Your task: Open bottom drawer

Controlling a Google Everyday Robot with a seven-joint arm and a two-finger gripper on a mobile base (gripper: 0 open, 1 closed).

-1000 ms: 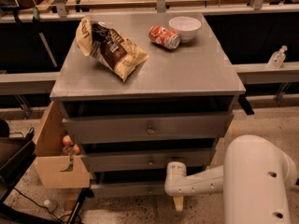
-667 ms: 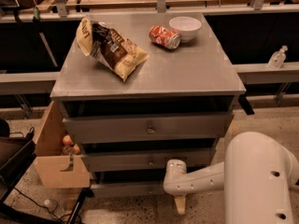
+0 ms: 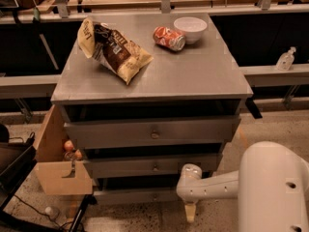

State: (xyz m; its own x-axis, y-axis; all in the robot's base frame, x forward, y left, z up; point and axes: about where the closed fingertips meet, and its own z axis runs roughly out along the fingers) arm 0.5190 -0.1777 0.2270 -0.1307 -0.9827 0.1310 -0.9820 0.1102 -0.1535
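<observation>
The grey cabinet point(image 3: 149, 83) has three drawers. The bottom drawer point(image 3: 130, 196) is the lowest, slim grey front with a small round knob point(image 3: 154, 195); it sits out about as far as the tiers above. My gripper point(image 3: 189, 212) hangs downward from the white wrist point(image 3: 189, 178), low in front of the cabinet's right side, right of the bottom drawer's knob and apart from it. It holds nothing that I can see.
On the cabinet top lie a chip bag point(image 3: 113, 50), a red can point(image 3: 169, 37) on its side and a white bowl point(image 3: 190, 28). A cardboard box point(image 3: 60, 170) stands at the cabinet's left. My white arm body point(image 3: 273, 187) fills the lower right.
The gripper has shifted only slightly, staying low in front of the cabinet. The drawers have not visibly moved.
</observation>
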